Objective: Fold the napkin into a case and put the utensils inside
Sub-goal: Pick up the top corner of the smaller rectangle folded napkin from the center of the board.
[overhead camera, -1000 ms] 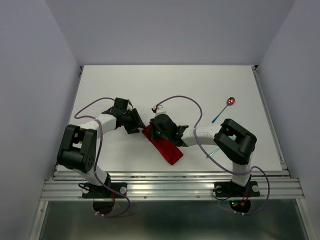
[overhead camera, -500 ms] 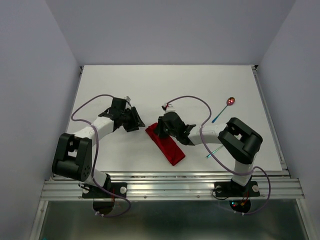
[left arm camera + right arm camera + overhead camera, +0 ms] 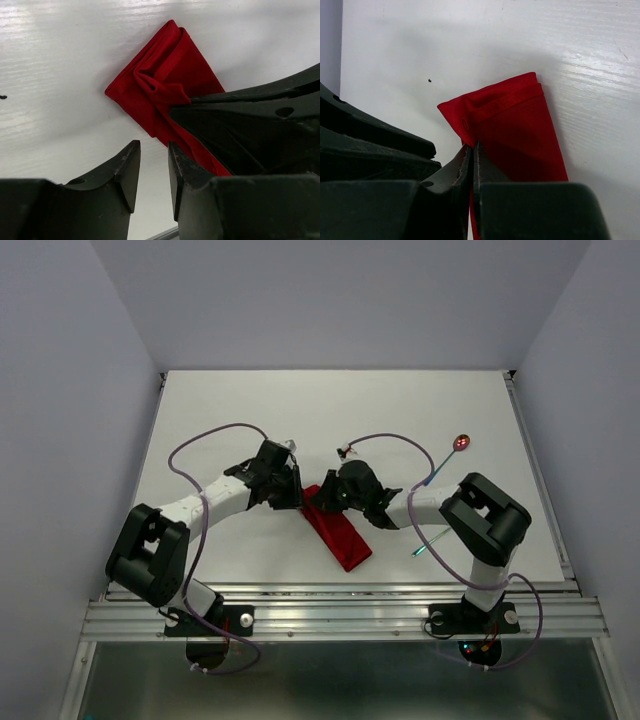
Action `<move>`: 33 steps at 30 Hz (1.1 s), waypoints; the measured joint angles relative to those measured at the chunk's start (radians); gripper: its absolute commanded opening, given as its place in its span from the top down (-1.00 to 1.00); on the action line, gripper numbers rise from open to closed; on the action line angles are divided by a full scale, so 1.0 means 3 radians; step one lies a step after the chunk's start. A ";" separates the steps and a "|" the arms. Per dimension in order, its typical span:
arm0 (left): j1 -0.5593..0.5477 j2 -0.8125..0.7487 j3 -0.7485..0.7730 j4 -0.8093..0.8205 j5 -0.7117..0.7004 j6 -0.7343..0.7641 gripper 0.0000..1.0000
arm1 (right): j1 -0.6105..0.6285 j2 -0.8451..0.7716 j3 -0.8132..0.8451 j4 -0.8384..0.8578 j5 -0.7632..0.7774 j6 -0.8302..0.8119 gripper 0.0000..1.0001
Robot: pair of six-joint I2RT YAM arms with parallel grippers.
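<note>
The red napkin (image 3: pixel 343 538) lies folded into a narrow strip, slanting from the table's middle toward the near edge. My right gripper (image 3: pixel 472 148) is shut on a layer at the strip's far end (image 3: pixel 515 125). My left gripper (image 3: pixel 154 167) hovers just left of that same bunched end (image 3: pixel 162 75), its jaws a narrow gap apart with nothing between them. In the top view the two grippers, left (image 3: pixel 296 490) and right (image 3: pixel 325 496), almost meet over the napkin. The spoon (image 3: pixel 461 443) lies at the right. The fork (image 3: pixel 428 543) peeks out beside the right arm.
The right arm's elbow (image 3: pixel 485 515) stands over the fork's area. The left arm's purple cable (image 3: pixel 215 430) loops above the table on the left. The table's near metal rail (image 3: pixel 340 590) runs just below the napkin's lower end.
The left arm has swung right until its gripper reaches the napkin's far end, and its jaws have narrowed. The right gripper has shifted slightly right, still pinching the cloth.
</note>
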 measured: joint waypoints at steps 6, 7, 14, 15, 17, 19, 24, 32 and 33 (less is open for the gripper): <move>-0.0127 0.0131 0.0160 -0.0032 -0.0294 0.0036 0.12 | -0.0043 -0.0001 -0.0023 0.0067 -0.0108 0.0078 0.99; -0.0137 0.0149 0.0170 -0.0028 -0.0328 0.0041 0.11 | -0.0046 -0.0001 -0.0023 0.0076 -0.0121 0.0085 0.99; -0.0228 0.0167 0.0165 0.0090 -0.0565 0.0062 0.00 | -0.0076 -0.0048 -0.0036 0.0099 -0.0195 0.0117 0.99; -0.0240 0.0159 0.0151 0.0131 -0.0587 0.0064 0.00 | -0.0085 -0.0062 -0.0051 0.0117 -0.0207 0.0122 0.99; -0.0259 0.0150 0.0134 0.0197 -0.0627 0.0064 0.00 | -0.0098 -0.0065 -0.0062 0.0137 -0.0231 0.0125 0.99; -0.0276 0.0146 0.0123 0.0242 -0.0641 0.0089 0.01 | -0.0118 -0.0065 -0.0065 0.0139 -0.0258 0.0135 0.99; -0.0285 0.0188 0.0141 0.0248 -0.0631 0.0262 0.08 | -0.0149 -0.0065 -0.0065 0.0142 -0.0323 0.0158 0.99; -0.0329 0.0280 0.0146 0.0278 -0.0633 0.0351 0.07 | -0.0223 -0.0088 -0.0103 0.0154 -0.0412 0.0197 0.99; -0.0331 0.0280 0.0146 0.0289 -0.0633 0.0354 0.07 | -0.0229 -0.0093 -0.0111 0.0156 -0.0431 0.0206 0.99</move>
